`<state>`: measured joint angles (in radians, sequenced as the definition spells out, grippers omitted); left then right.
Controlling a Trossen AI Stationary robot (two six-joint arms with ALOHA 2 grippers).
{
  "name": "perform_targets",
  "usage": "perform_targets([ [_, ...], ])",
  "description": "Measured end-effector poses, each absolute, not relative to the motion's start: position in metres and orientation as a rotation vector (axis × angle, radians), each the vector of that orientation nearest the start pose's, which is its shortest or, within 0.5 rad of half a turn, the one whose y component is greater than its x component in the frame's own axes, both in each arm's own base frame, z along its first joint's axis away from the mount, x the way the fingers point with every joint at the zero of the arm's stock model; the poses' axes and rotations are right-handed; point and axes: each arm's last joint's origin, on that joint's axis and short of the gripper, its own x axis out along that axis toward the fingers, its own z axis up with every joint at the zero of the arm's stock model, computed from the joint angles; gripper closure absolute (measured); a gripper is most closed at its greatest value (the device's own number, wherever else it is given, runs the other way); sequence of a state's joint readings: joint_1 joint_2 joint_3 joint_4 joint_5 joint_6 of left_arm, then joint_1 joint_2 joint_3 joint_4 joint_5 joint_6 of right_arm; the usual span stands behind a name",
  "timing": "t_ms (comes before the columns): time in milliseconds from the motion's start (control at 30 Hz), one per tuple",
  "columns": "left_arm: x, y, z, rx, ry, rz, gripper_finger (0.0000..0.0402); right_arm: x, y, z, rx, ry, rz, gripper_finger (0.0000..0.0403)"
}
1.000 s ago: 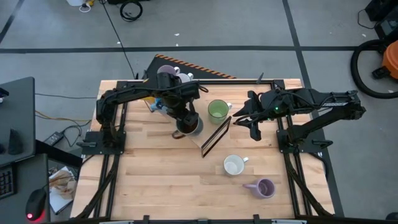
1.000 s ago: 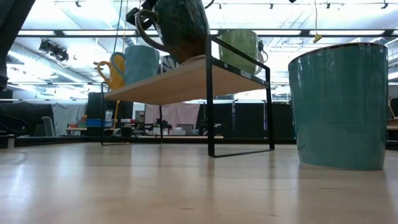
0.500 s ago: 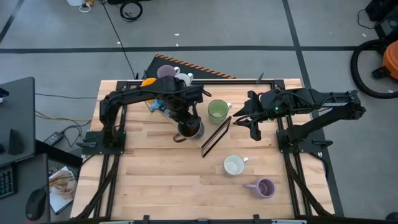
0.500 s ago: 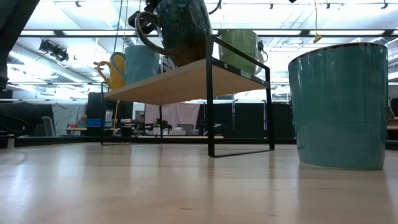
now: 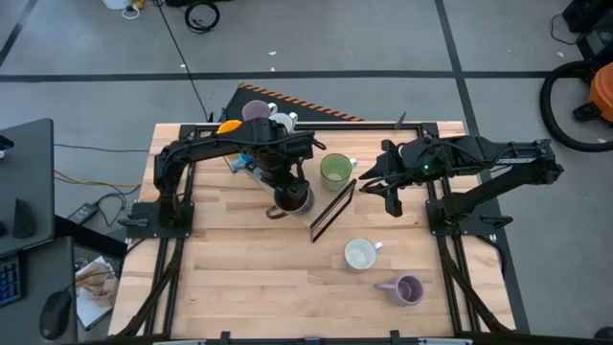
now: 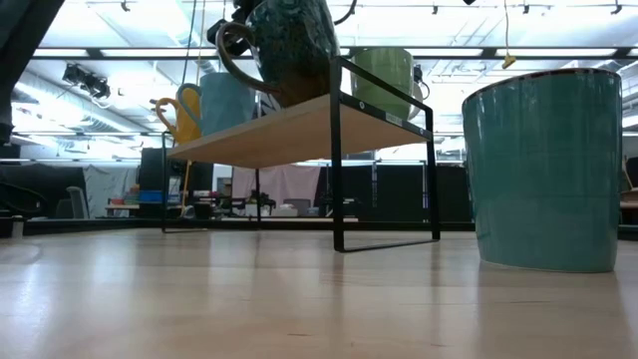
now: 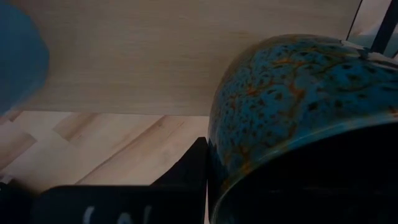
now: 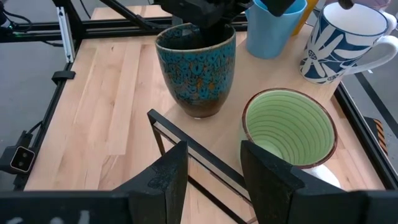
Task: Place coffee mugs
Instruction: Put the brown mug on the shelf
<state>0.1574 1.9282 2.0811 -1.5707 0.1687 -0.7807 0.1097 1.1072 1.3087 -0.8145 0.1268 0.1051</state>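
The dark mug [image 8: 196,68], teal-speckled with a brown foot, stands upright on the wooden shelf [image 8: 124,68] of a black-framed rack. My left gripper [image 5: 283,184] is above it, shut on its rim. In the low view the same mug [image 6: 289,45] sits at the shelf's near end. A green mug [image 5: 335,171] stands beside it on the shelf. Light blue [image 8: 277,28], white patterned [image 8: 342,43], orange [image 5: 228,126] and lavender [image 5: 256,111] mugs stand farther back. My right gripper [image 8: 213,168] is open and hovers just before the green mug [image 8: 289,127]. My left gripper holds the dark mug by its rim [image 8: 202,31], coming from above and pointing down. One finger [image 7: 186,180] lies against the outside of the wall; the other is hidden in the mug's dark inside. The mug is upright, with its foot [image 8: 198,112] on the shelf.
A white mug [image 5: 360,254] and a second lavender mug [image 5: 407,289] stand on the table's near right part. A teal vessel [image 6: 543,170] looms close in the low view. The rack's black frame [image 5: 330,211] edges the shelf. Bare wood lies at the near left [image 5: 230,278].
My left gripper moved down and slightly toward the table's near edge, carrying the dark mug with it onto the shelf. It stayed shut on the rim. It has been still for the last half second.
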Motion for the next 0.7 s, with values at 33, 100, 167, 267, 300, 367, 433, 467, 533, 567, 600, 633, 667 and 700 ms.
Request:
perform_targets([
  [33, 0.3563, 0.0517, 0.3523, -0.873, 1.346, 0.546, 0.0356, 0.2081, 0.0192, 0.3920, 0.030, 0.607, -0.049, 0.0249],
  [100, 0.3563, 0.0518, 0.3523, -0.870, 1.345, 0.549, 0.0356, 0.2081, 0.0192, 0.3919, 0.030, 0.607, -0.049, 0.0249],
  [167, 0.3563, 0.0519, 0.3523, -0.870, 1.345, 0.550, 0.0356, 0.2080, 0.0192, 0.3919, 0.030, 0.607, -0.049, 0.0249],
  [267, 0.3563, 0.0519, 0.3523, -0.870, 1.345, 0.550, 0.0356, 0.2080, 0.0192, 0.3919, 0.030, 0.607, -0.049, 0.0249],
  [300, 0.3563, 0.0519, 0.3523, -0.870, 1.345, 0.550, 0.0356, 0.2080, 0.0192, 0.3919, 0.030, 0.607, -0.049, 0.0249],
  [367, 0.3563, 0.0519, 0.3523, -0.870, 1.345, 0.550, 0.0356, 0.2080, 0.0192, 0.3918, 0.030, 0.608, -0.049, 0.0249],
  [433, 0.3563, 0.0520, 0.3523, -0.872, 1.344, 0.552, 0.0356, 0.2079, 0.0192, 0.3918, 0.033, 0.609, -0.050, 0.0249],
  [467, 0.3563, 0.0520, 0.3523, -0.874, 1.344, 0.555, 0.0355, 0.2079, 0.0192, 0.3918, 0.035, 0.609, -0.051, 0.0249],
  [533, 0.3563, 0.0520, 0.3523, -0.876, 1.343, 0.557, 0.0353, 0.2079, 0.0192, 0.3917, 0.037, 0.609, -0.051, 0.0249],
  [567, 0.3563, 0.0520, 0.3522, -0.876, 1.342, 0.558, 0.0351, 0.2079, 0.0192, 0.3917, 0.037, 0.609, -0.051, 0.0249],
  [600, 0.3563, 0.0520, 0.3523, -0.875, 1.342, 0.559, 0.0348, 0.2079, 0.0192, 0.3917, 0.037, 0.609, -0.050, 0.0249],
  [633, 0.3562, 0.0519, 0.3524, -0.874, 1.341, 0.560, 0.0346, 0.2079, 0.0193, 0.3917, 0.037, 0.609, -0.049, 0.0249],
  [667, 0.3562, 0.0519, 0.3524, -0.875, 1.341, 0.560, 0.0344, 0.2079, 0.0193, 0.3917, 0.038, 0.610, -0.048, 0.0249],
  [700, 0.3562, 0.0519, 0.3525, -0.875, 1.340, 0.560, 0.0343, 0.2079, 0.0194, 0.3917, 0.038, 0.610, -0.046, 0.0249],
])
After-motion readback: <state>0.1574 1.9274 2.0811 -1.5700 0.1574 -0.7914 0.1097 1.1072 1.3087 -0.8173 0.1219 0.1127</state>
